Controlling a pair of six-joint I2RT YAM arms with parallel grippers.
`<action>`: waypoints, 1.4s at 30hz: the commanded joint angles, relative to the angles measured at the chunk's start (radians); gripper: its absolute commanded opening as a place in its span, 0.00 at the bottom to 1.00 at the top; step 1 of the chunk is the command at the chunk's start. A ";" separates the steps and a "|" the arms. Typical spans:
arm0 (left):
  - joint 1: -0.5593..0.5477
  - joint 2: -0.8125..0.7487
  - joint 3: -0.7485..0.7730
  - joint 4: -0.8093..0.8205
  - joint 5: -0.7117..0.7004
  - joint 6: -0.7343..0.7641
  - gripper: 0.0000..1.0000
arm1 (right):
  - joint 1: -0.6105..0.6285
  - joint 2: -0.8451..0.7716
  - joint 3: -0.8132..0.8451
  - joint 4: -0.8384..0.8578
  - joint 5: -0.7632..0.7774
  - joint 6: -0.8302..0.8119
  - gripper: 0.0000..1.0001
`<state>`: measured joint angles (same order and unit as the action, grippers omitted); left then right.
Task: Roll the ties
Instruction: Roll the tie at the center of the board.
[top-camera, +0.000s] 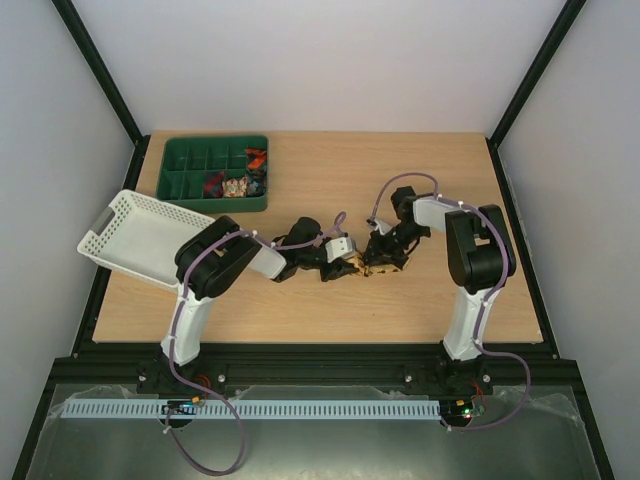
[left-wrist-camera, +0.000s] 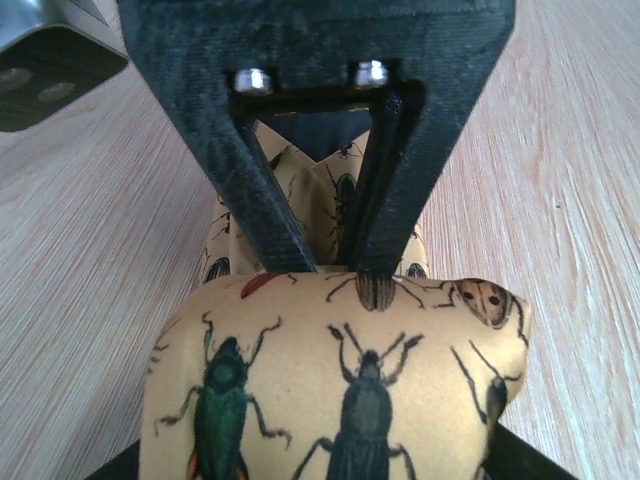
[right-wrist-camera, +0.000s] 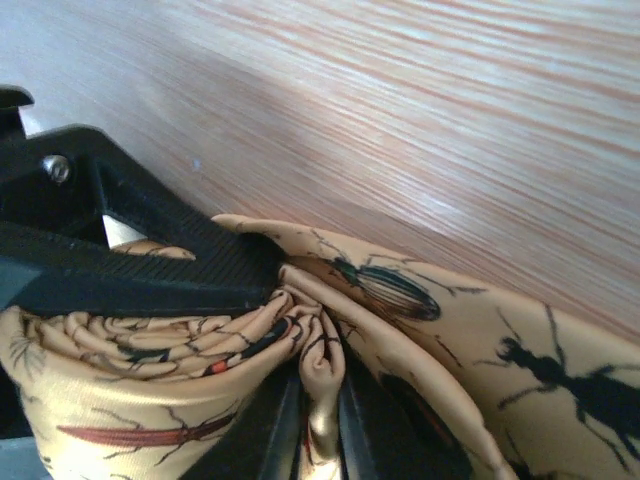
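Note:
The tan-gold tie (top-camera: 366, 264) with beetle prints is a bunched coil at the middle of the table, held between both grippers. My left gripper (top-camera: 346, 266) comes from the left and is shut around the coil (left-wrist-camera: 340, 380), which fills the lower part of its wrist view; only dark finger edges show at the bottom corners. My right gripper (top-camera: 384, 262) comes from the right and is shut, pinching a fold of the tie (right-wrist-camera: 480, 330) between its fingers (right-wrist-camera: 290, 430). The right gripper's black fingers (left-wrist-camera: 270, 210) show in the left wrist view, closed on the fabric behind the coil.
A green compartment tray (top-camera: 190, 160) at the back left holds a few rolled ties (top-camera: 237, 186). A white plastic basket (top-camera: 140, 235) sits tilted at the left edge, next to the left arm. Bare wood table lies in front of and behind the grippers.

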<state>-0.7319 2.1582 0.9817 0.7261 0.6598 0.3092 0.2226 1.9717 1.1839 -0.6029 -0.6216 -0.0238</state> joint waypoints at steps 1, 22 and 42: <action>-0.012 0.014 -0.041 -0.076 0.013 0.065 0.24 | -0.020 0.027 0.007 -0.035 0.074 -0.027 0.17; -0.004 0.022 -0.044 -0.131 -0.022 0.069 0.20 | -0.048 -0.020 -0.043 -0.037 0.094 -0.073 0.14; 0.023 -0.079 -0.030 0.051 -0.186 -0.183 0.22 | -0.057 0.033 -0.097 0.019 0.293 -0.122 0.12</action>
<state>-0.7227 2.1155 0.9543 0.7677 0.5854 0.0776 0.1745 1.9350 1.1412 -0.5762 -0.5892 -0.1230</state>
